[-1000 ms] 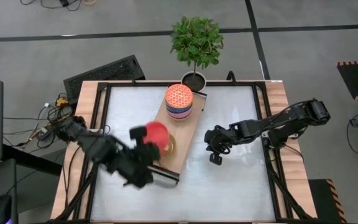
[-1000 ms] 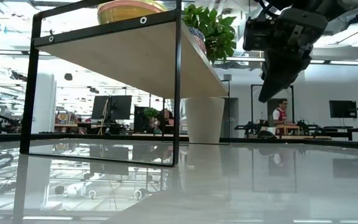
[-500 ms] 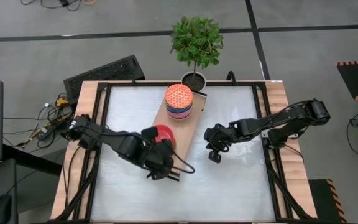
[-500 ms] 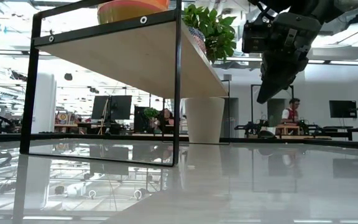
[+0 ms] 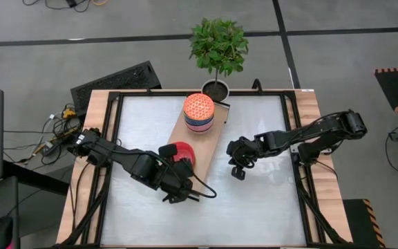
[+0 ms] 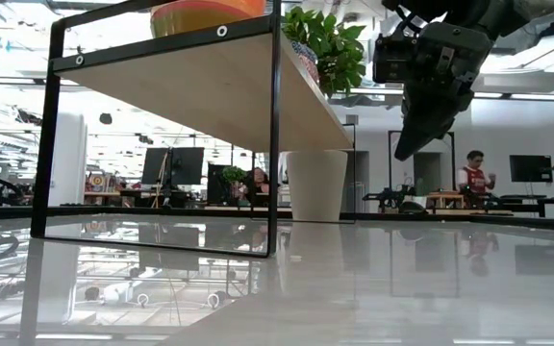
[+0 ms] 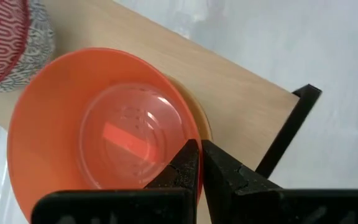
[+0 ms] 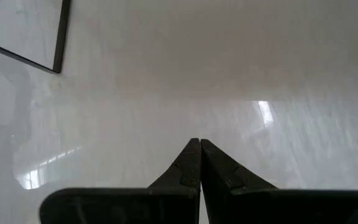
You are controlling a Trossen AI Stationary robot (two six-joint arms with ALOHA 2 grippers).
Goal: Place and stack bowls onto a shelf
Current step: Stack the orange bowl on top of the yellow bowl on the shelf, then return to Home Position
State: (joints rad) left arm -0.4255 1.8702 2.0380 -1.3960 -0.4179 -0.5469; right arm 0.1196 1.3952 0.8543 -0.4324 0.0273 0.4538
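Note:
A plain red bowl (image 5: 181, 151) sits in a golden bowl (image 7: 205, 124) at the near end of the light-wood shelf (image 5: 209, 142). The low view shows the red bowl (image 6: 210, 8) on top of the golden one. My left gripper (image 7: 199, 148) stands over the red bowl's near side, shut on its rim. A stack of bowls topped by a red-white patterned one (image 5: 198, 108) stands at the shelf's far end. My right gripper (image 5: 237, 173) is shut and empty above the table, to the right of the shelf. My left gripper pinches the red bowl's rim (image 7: 188, 138) on the side toward the shelf's near end, one finger inside the bowl and one outside. The fingers come from above, pointing down. The bowl stands upright, open side up, nested in the golden bowl.
A potted plant (image 5: 218, 48) stands at the table's far edge, just behind the shelf. The shelf's dark metal frame (image 6: 275, 135) stands on the white tabletop (image 5: 261, 207). A keyboard (image 5: 116, 81) lies off the table's far left corner.
My left gripper has carried the red bowl a little to the right and down. The bowl now sits on the golden bowl and covers it. The gripper has stayed shut on the rim.

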